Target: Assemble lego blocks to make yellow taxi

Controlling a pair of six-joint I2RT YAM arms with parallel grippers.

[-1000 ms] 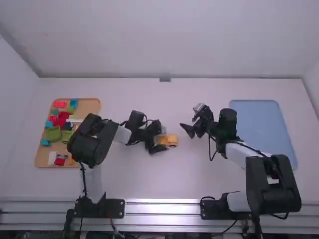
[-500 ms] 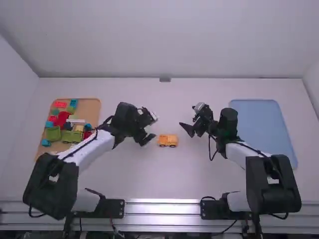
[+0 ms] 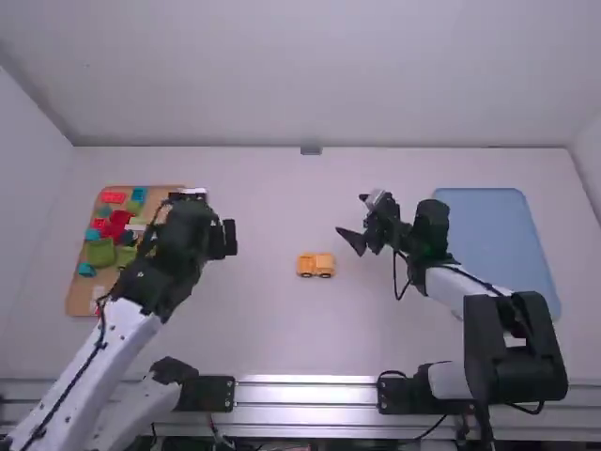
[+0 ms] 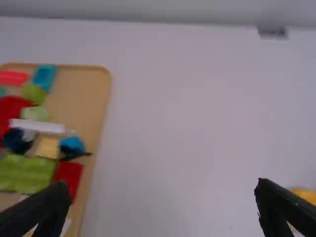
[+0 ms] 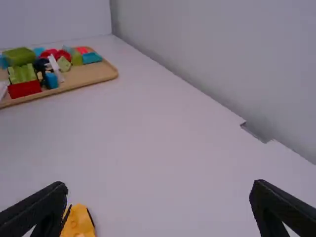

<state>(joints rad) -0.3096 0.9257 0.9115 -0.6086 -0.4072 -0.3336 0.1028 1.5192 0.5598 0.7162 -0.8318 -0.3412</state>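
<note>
A small yellow taxi [image 3: 315, 265] stands upright on dark wheels near the middle of a white table [image 3: 282, 343], its body apparently all but complete, while the left gripper [image 4: 163, 186] hangs by the right edge of a wooden tray [image 4: 92, 94], fingers wide apart with nothing between them. The right gripper [image 5: 160, 186], its fingers likewise apart and unladen, is poised to the right of the car, near but not touching it. Chassis and yellow upper bricks are together; whether a roof piece or other detail is still wanted cannot be told, though a small yellow block [image 4: 48, 147] on the tray could be a candidate. The tray, close to the table's left edge, carries a jumble of spare pieces: a red block [image 4: 68, 177] next to a ribbed green block [image 4: 27, 173], a blue block [image 4: 44, 76] near the tray's far edge and a long white piece [image 4: 39, 127] lying among the colors. Toward the table's right edge lies a flat blue tray [image 3: 498, 244], partly behind the right arm [image 3: 516, 352].
</note>
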